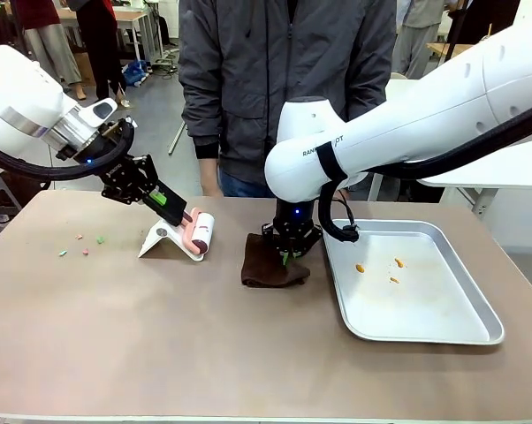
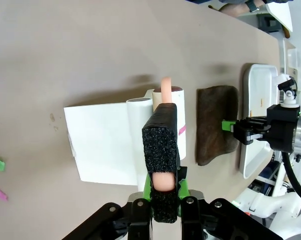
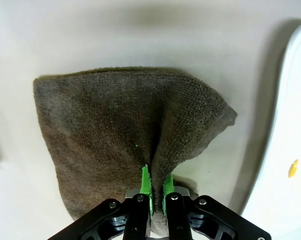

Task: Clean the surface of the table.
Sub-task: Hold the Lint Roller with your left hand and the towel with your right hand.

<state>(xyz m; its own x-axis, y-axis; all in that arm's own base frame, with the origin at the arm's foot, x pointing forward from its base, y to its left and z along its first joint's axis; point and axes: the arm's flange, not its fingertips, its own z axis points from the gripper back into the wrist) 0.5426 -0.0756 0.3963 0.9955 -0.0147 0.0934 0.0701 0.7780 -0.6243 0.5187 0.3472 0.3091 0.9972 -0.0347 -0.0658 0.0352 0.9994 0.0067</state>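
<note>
The brownish table (image 1: 160, 344) carries a lint roller (image 1: 201, 232) with a pink handle, lying against its white stand (image 1: 163, 238). My left gripper (image 1: 178, 210) is shut on the roller's handle (image 2: 162, 181); the white roll (image 2: 182, 132) juts out past the black foam pad. A dark brown cloth (image 1: 268, 268) lies in the middle of the table. My right gripper (image 1: 288, 253) points straight down and is shut on a raised fold of the cloth (image 3: 115, 125), its green pads (image 3: 146, 181) pinching the fabric. Small green and pink scraps (image 1: 82, 243) lie on the table at the left.
A shiny metal tray (image 1: 443, 327) sits at the right with a few orange crumbs (image 1: 397, 263) in it, its rim (image 3: 285, 125) close beside the cloth. A person in a grey jacket (image 1: 284, 71) stands at the far edge.
</note>
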